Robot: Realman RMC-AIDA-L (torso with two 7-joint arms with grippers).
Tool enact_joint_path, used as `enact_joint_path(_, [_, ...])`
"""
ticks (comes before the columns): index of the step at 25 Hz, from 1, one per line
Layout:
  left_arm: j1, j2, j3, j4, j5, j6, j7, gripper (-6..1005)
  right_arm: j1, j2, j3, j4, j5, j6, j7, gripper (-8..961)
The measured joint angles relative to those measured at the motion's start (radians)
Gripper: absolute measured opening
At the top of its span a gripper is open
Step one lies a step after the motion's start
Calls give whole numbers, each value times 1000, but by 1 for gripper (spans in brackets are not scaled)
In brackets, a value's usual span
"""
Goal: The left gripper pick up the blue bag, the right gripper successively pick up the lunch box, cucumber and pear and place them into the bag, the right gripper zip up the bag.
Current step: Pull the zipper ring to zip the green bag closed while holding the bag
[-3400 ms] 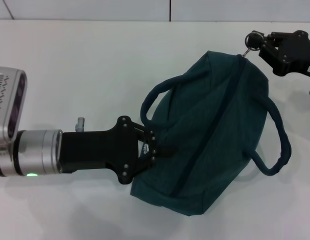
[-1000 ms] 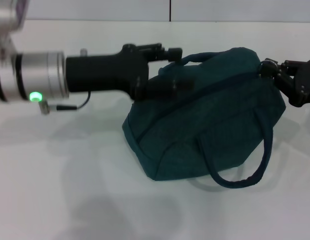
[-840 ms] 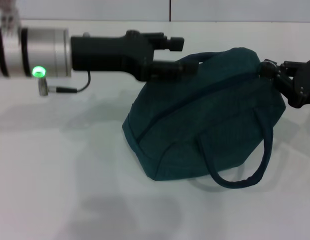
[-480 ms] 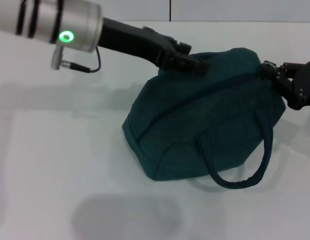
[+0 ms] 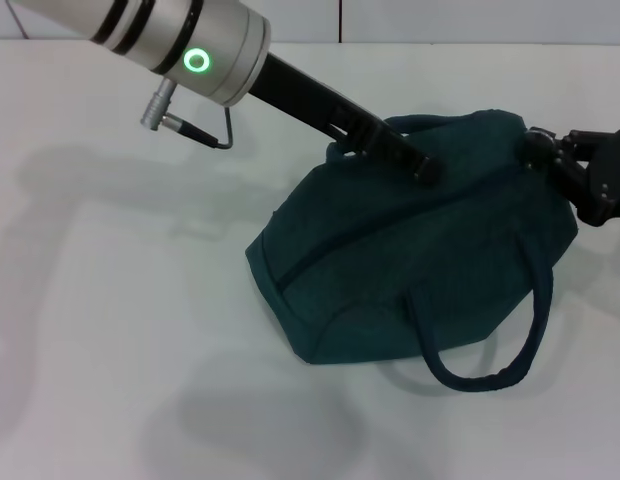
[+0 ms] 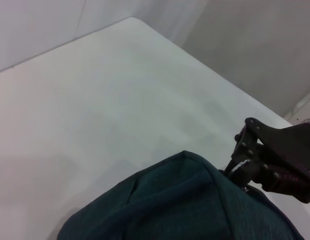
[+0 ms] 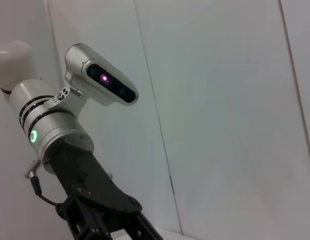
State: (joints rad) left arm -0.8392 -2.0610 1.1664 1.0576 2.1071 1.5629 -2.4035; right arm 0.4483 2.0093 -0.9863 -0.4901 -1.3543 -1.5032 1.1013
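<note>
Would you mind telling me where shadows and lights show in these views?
Head view: soft shadows on the white table beside the blue bag, green ring lit on the left arm. Right wrist view: the same green light.

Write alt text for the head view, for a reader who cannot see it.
A zipped blue bag sits on a white table, gripped from the right side only. The left gripper, slanting down from the upper left, is at the bag's top beside a cord handle, and the right gripper is at the bag's upper right corner. A second handle droops toward the table in front.
</note>
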Motion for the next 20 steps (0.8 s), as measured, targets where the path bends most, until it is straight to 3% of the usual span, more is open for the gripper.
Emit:
enact_joint_path(5, [0,1,6,-1,2,4,-3,741,-16,-1,11,1,22,1,-18,9])
enact_joint_path(11, [0,9,1,-1,3,15,10,560,-18,-3,25,12,22,9,-19,9])
enact_joint_path(16, [0,12,-2,0,0,15,3,323,-18,-3,25,12,21,10,-19,9])
enact_joint_path(20, [-1,16,-20,-1,-7,29,4,238,-25,-5,26,13,22,13,-20,9])
